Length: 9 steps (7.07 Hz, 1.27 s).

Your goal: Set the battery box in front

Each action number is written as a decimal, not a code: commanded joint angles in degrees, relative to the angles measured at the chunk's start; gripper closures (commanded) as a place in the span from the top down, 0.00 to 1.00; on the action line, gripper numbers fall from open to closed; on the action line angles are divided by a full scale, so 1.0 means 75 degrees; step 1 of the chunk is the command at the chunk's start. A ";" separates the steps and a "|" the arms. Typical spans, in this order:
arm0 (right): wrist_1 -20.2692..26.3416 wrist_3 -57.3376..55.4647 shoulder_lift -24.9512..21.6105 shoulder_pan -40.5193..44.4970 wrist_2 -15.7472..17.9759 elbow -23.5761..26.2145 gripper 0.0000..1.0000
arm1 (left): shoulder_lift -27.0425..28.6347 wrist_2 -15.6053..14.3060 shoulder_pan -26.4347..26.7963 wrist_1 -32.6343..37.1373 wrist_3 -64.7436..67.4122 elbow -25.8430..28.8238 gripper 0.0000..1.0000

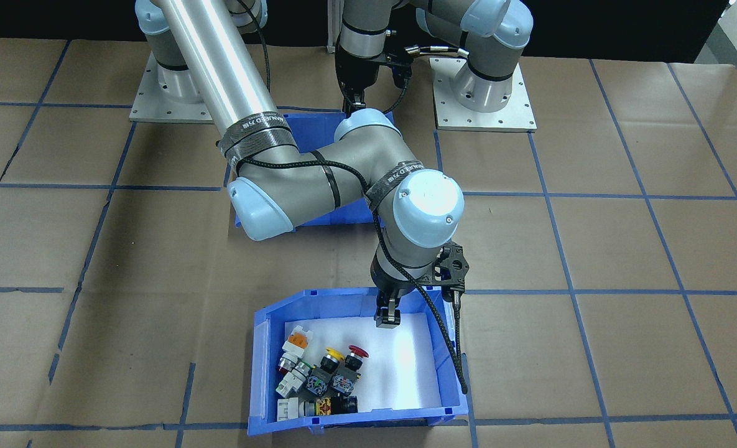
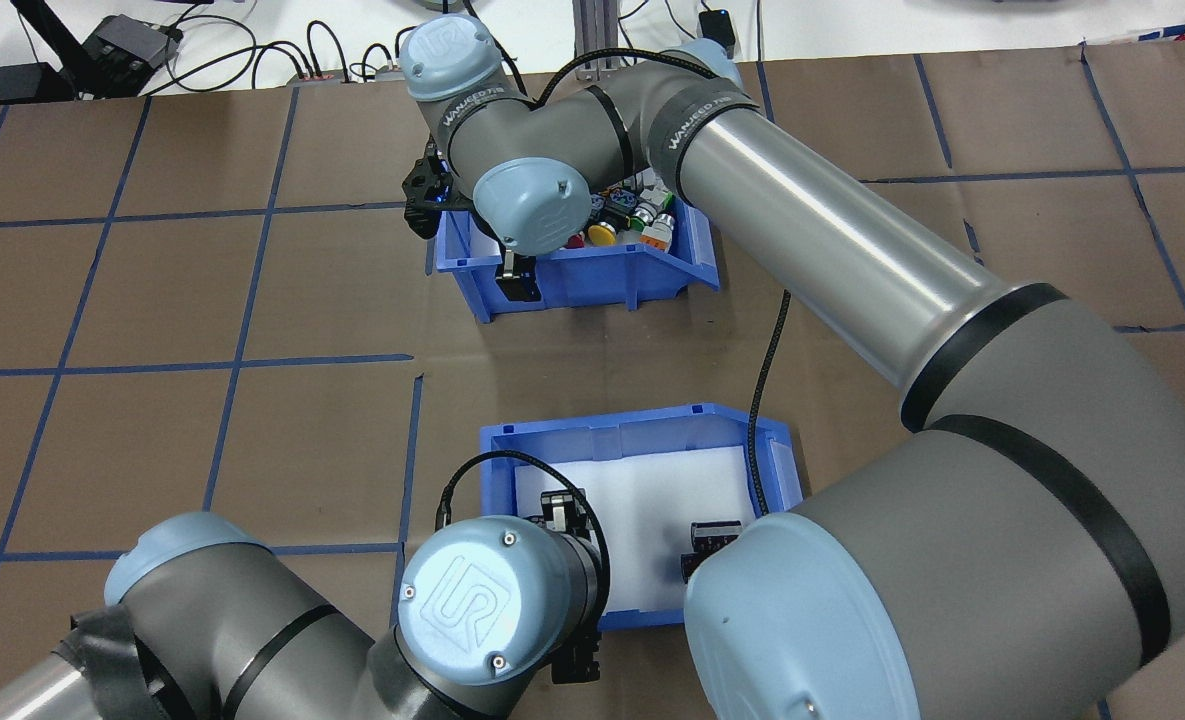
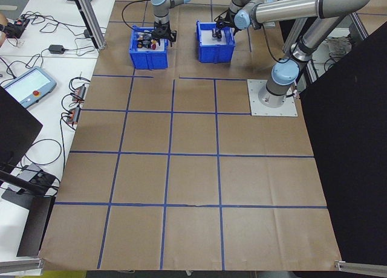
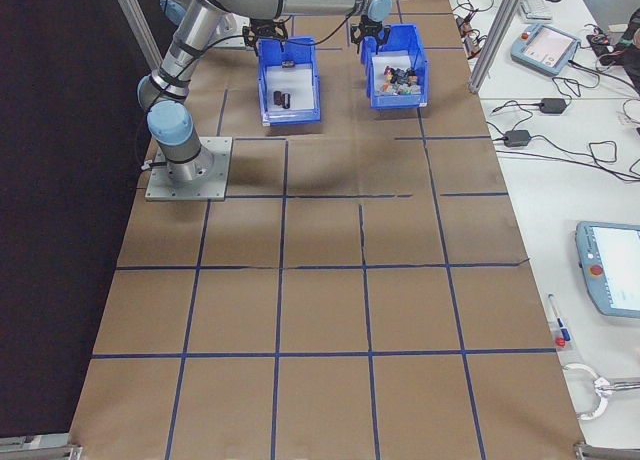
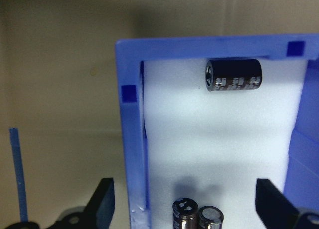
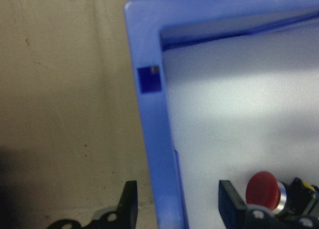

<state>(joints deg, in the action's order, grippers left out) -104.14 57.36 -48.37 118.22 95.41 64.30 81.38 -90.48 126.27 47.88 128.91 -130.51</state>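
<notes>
Sitting on the brown paper-covered table (image 2: 252, 420) close to my base, the battery box (image 2: 642, 430) is a blue bin with a white foam floor. One dark cylinder (image 5: 233, 75) lies on its side by the far wall, and two more (image 5: 197, 216) stand at the bottom edge of my left wrist view. My left gripper (image 5: 182, 209) is wide open and straddles the box's side wall: one finger (image 5: 102, 204) is outside over the paper, the other inside over the foam, holding nothing. Farther out lies the other blue bin (image 1: 262, 367) with colourful push-button switches (image 1: 321, 376). My right gripper (image 6: 177, 204) is also open and empty, straddling that bin's wall, with a red button (image 6: 264, 186) just beside its inner finger.
</notes>
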 commanded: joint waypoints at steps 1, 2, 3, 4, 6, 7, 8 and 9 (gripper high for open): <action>-0.0025 0.0027 -0.0113 -0.0001 0.0345 0.0005 0.04 | 0.0071 -0.0041 0.0015 -0.0032 0.0003 0.0081 0.99; -0.0048 0.0016 -0.0125 0.0011 0.0311 -0.0019 0.00 | 0.0094 -0.0041 0.0015 -0.0021 0.0003 0.0081 0.99; -0.0048 0.0051 -0.0125 -0.0001 0.0310 -0.0100 0.00 | 0.0187 -0.0041 0.0015 -0.0032 0.0038 0.0115 0.99; -0.0071 0.0062 -0.0160 -0.0059 0.0415 -0.0182 0.00 | 0.0258 -0.0030 0.0027 -0.0032 0.0050 0.0232 0.99; -0.0048 0.1030 -0.0580 -0.0525 0.0849 -0.0219 0.00 | 0.0410 0.0087 0.0039 -0.0032 0.0073 0.0221 0.99; -0.0002 0.1383 -0.0745 -0.0992 0.0838 -0.0183 0.00 | 0.0701 0.0099 0.0108 -0.0055 0.0236 0.0221 1.00; 0.0022 0.1781 -0.0886 -0.1496 0.0861 -0.0148 0.00 | 0.0970 0.0053 0.0411 -0.0067 0.0342 0.0244 0.99; 0.0046 0.2040 -0.1108 -0.1988 0.0873 -0.0113 0.00 | 0.0996 0.0006 0.0472 -0.0067 0.0343 0.0268 0.94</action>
<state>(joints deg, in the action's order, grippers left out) -104.04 69.79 -54.85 107.79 101.80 63.14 87.83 -90.08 128.72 47.42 131.10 -128.69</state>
